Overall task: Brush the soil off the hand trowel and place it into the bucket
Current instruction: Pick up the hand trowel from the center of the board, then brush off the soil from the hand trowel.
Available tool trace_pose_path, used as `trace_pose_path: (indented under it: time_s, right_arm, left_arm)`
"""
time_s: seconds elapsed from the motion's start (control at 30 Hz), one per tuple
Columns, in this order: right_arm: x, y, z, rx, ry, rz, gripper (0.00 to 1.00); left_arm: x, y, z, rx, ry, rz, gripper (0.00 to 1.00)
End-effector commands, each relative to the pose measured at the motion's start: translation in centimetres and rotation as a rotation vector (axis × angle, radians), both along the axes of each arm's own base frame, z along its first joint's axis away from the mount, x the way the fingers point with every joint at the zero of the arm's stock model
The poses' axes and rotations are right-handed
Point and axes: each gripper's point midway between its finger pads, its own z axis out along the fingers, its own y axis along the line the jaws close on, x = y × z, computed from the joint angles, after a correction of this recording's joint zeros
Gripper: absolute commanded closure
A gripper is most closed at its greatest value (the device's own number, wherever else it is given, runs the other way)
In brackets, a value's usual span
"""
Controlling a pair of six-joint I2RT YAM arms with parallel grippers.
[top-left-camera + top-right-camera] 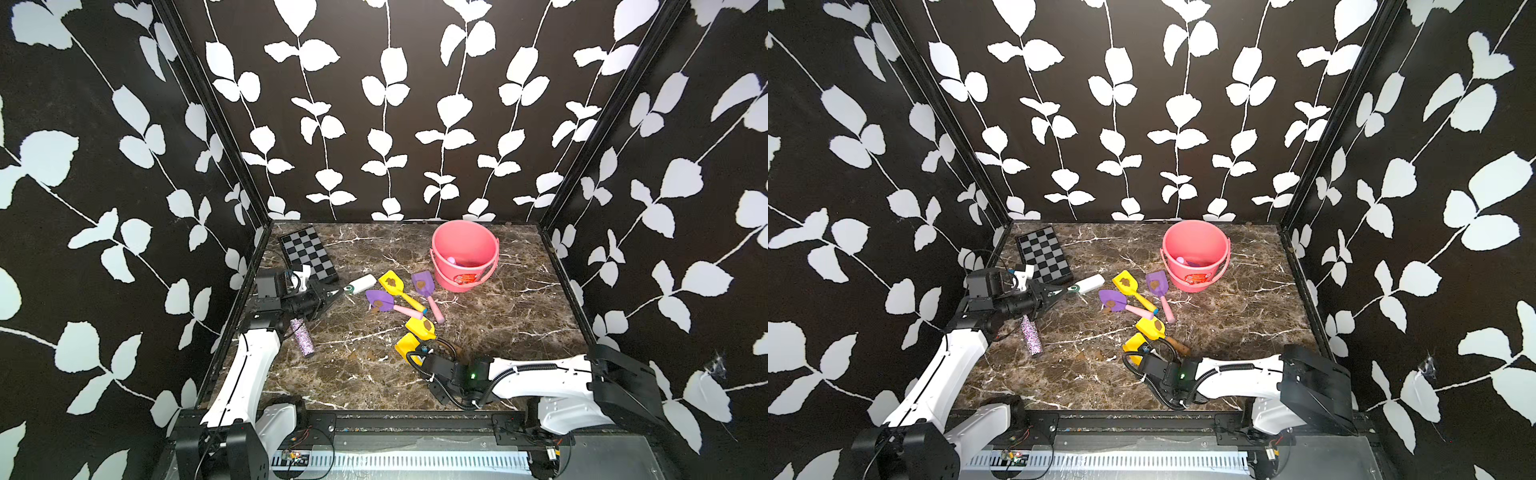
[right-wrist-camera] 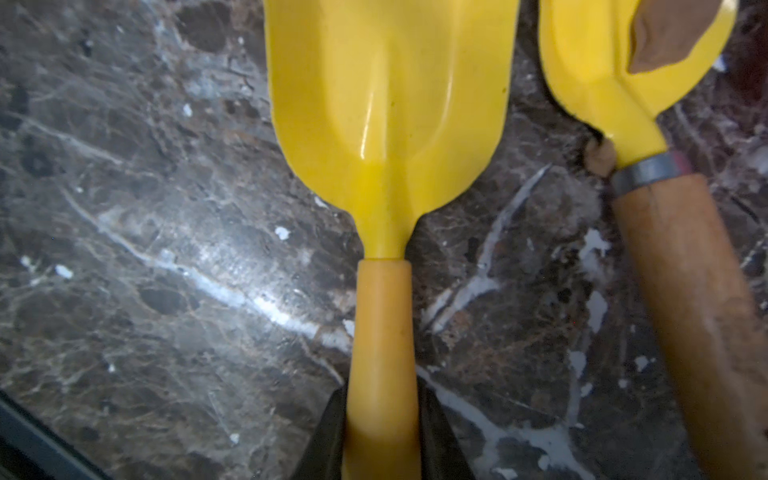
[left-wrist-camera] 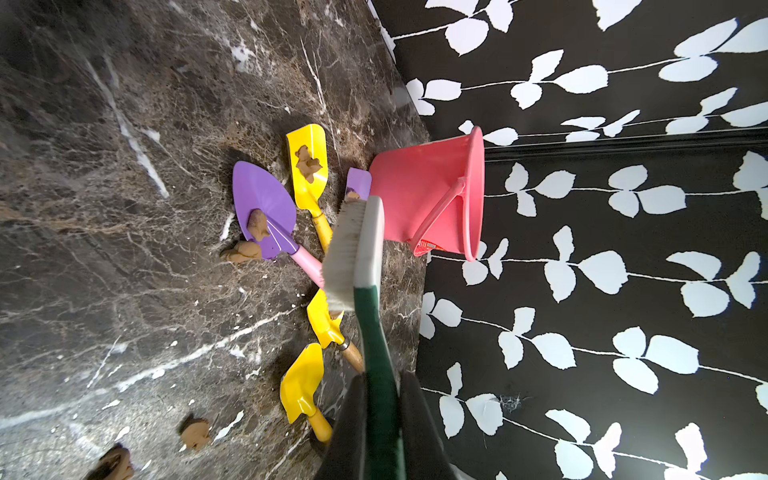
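Stock on the marble tabletop (image 1: 498,324), listed from the left. Folded chessboard (image 1: 307,257), back corner. Glitter tube (image 1: 301,336), lying by the left arm. Left gripper (image 1: 337,294): clenched on the green handle of the scrubbing brush (image 3: 353,249), white bristle head pointing toward the trowels. Purple pointed trowel (image 1: 379,300), pink handle, one clump of soil (image 3: 257,224) on its blade and another on the table beside it. Yellow square trowel (image 1: 392,284) and purple square trowel (image 1: 424,284), each carrying a brown lump. Wooden-handled yellow trowel (image 1: 420,327), soil on the blade. Yellow plastic trowel (image 2: 390,104), the item in hand: at the front of the cluster, just beside the wooden-handled one, well apart from the bucket (image 1: 478,245). The blade face in the right wrist view shows no soil, and whether it rests on the table or sits just clear of it cannot be told. Right gripper (image 2: 381,399): jaws pressed to both sides of that trowel's yellow handle, a little back from the neck, grasping it. Handling, judged: light, stiff moulded plastic, glossy and probably slippery. The narrow round handle is the place to hold, squarely across, leaving the blade free for the bristles. Bucket: pink, upright at the back right, bail handle down, something pale pink and purple at the bottom.
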Motion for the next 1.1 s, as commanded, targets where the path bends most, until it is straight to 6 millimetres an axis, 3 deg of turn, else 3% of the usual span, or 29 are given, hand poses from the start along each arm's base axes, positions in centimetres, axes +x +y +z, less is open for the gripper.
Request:
trace_pose_path:
  time_s: [0.0, 0.23, 0.4, 0.5, 0.57, 0.63, 0.73, 0.8, 0.93, 1.07]
  right_arm:
    - [1.4, 0.6, 2.6, 0.005, -0.068, 0.017, 1.0]
    - [3.0, 3.1, 7.4, 0.187, 0.021, 0.05, 1.0]
    - [5.9, 3.4, 12.6, 0.425, 0.161, -0.057, 1.0]
    - [6.9, 3.0, 15.1, 0.465, 0.24, -0.103, 1.0]
    - [7.3, 2.6, 16.1, 0.465, 0.265, -0.113, 1.0]
    - [7.6, 2.3, 16.8, 0.478, 0.28, -0.116, 1.0]
    - [8.3, 1.8, 16.8, 0.427, 0.251, -0.127, 1.0]
    - [8.5, 1.9, 16.5, 0.397, 0.238, -0.121, 1.0]
    - [8.9, 3.0, 16.9, 0.393, 0.191, -0.097, 1.0]
    - [9.2, 3.6, 17.3, 0.385, 0.154, -0.08, 1.0]
  left_arm:
    - [-0.6, -0.3, 2.2, -0.006, -0.079, -0.031, 1.0]
    - [-2.7, -1.9, 4.4, -0.004, -0.168, -0.11, 1.0]
    - [-3.3, -3.4, 8.0, 0.002, -0.36, -0.172, 1.0]
    - [-4.1, -4.7, 8.1, 0.087, -0.43, -0.254, 1.0]
    - [-4.5, -5.2, 8.3, 0.123, -0.454, -0.292, 1.0]
    - [-4.9, -6.1, 9.6, 0.07, -0.497, -0.325, 1.0]
    - [-4.9, -7.1, 10.9, -0.003, -0.496, -0.312, 1.0]
    - [-4.6, -8.0, 10.6, -0.058, -0.435, -0.315, 1.0]
    - [-4.6, -10.3, 8.2, -0.066, -0.319, -0.333, 1.0]
    - [-4.2, -10.8, 5.2, -0.031, -0.208, -0.324, 1.0]
